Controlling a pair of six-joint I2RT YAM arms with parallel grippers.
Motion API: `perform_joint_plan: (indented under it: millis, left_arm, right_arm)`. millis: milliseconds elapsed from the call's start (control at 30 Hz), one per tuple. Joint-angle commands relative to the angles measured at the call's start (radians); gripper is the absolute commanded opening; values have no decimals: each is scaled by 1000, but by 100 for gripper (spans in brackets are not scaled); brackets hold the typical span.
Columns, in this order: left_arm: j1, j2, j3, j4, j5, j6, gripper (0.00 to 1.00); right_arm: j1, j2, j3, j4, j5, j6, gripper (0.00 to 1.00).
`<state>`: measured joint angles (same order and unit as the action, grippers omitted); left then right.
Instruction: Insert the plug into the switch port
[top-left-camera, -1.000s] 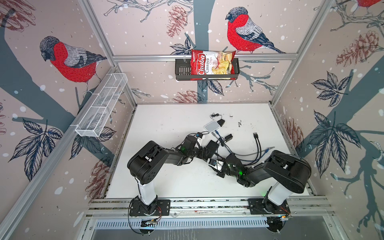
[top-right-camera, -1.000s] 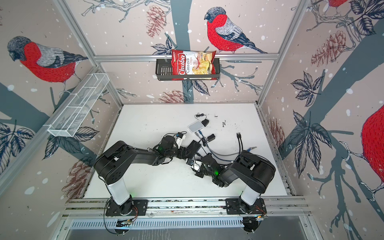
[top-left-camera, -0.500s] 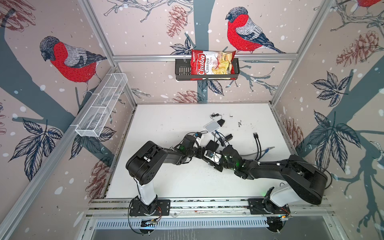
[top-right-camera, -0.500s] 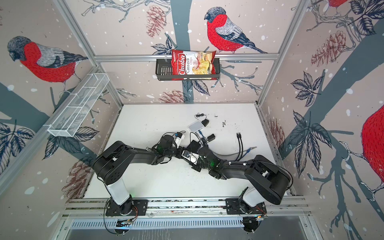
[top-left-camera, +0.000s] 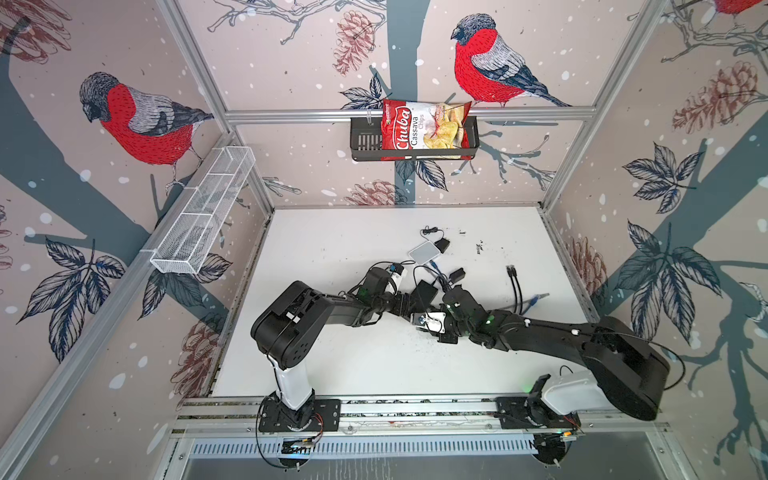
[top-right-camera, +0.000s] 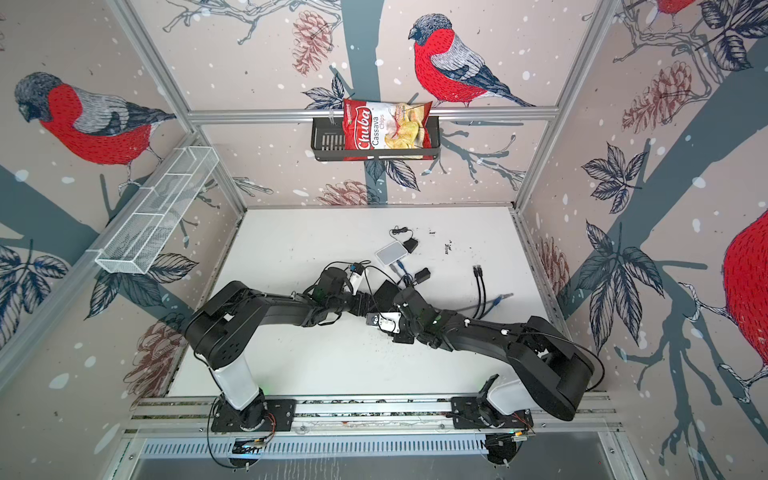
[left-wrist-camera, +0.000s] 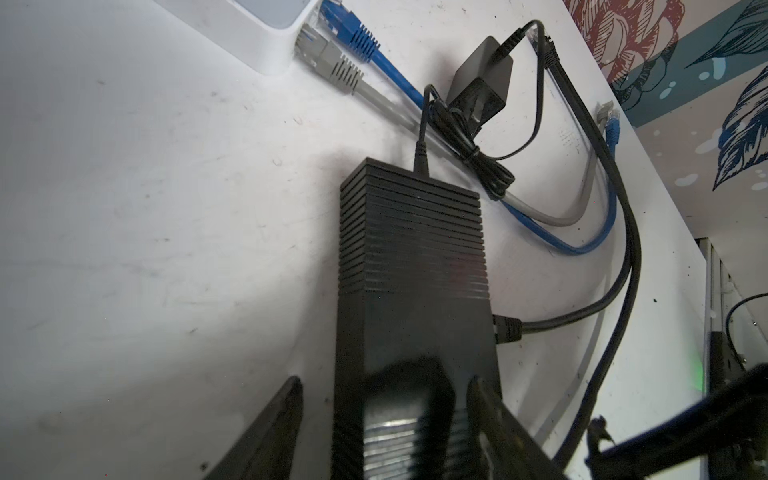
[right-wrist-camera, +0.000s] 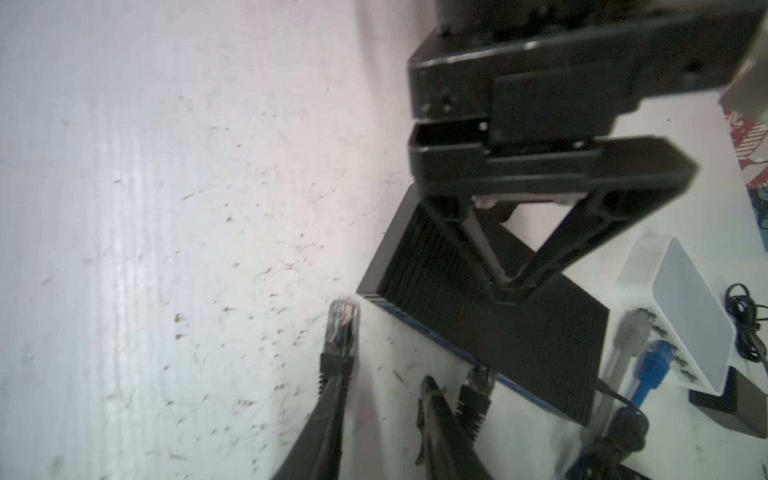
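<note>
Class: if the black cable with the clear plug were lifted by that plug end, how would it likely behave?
Probably floppy: the black cable lies in loose curves across the table, so it would sag and trail. The clear plug and ribbed boot look stiffer, so that end should hold its line. Thin, so likely light.

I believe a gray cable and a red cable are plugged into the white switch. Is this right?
No: a gray cable and a blue cable, not a red one, are plugged into the white switch. The left wrist view shows it.
</note>
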<state>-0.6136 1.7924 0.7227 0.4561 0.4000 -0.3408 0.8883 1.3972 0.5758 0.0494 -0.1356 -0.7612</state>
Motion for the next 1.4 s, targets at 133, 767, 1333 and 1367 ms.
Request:
perform_joint_plan:
  millis: [133,767,1333,1367]
  left_arm:
    - [6,10,1,-63,0,15,63]
    - [14,14,-14,-40,19,3,63]
    - [21,13,-20,-33,35,3,62]
    - [21,13,-20,-34,35,2,62]
  right_arm:
    - [14,10,-24,-8,-53,-44,33]
    - [14,75,-50,120,-1,-72,30]
    - [32,143,-22,49,23,-108,20]
    - [32,147,-16,40,20,-107,19]
